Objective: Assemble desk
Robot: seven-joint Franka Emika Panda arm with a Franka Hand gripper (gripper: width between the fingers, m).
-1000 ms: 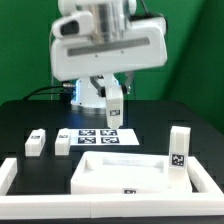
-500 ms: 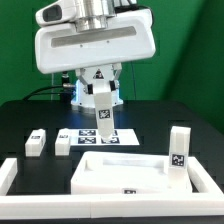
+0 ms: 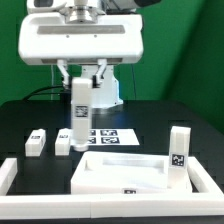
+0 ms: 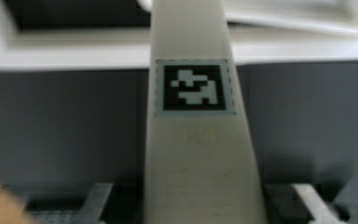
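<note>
In the exterior view my gripper (image 3: 80, 90) hangs over the back of the table, shut on a white desk leg (image 3: 80, 118). The leg is upright in the air, above and just left of the marker board (image 3: 108, 136). In the wrist view the same leg (image 4: 197, 140) runs lengthwise between my fingers (image 4: 105, 200), its black-and-white tag facing the camera. The white tray-like tabletop (image 3: 92, 178) lies at the front centre. Two small legs (image 3: 37, 142) (image 3: 63, 143) lie flat at the exterior view's left. A third leg (image 3: 179, 148) stands upright at the tabletop's right corner.
White border rails run along the exterior view's left (image 3: 8, 176), front (image 3: 110, 216) and right (image 3: 212, 178) of the black table. The arm's base (image 3: 100, 95) stands behind the marker board. Blurred white surfaces (image 4: 69, 25) show past the held leg.
My gripper has carried the leg toward the exterior view's left and nearer the camera. The parts on the table have not moved.
</note>
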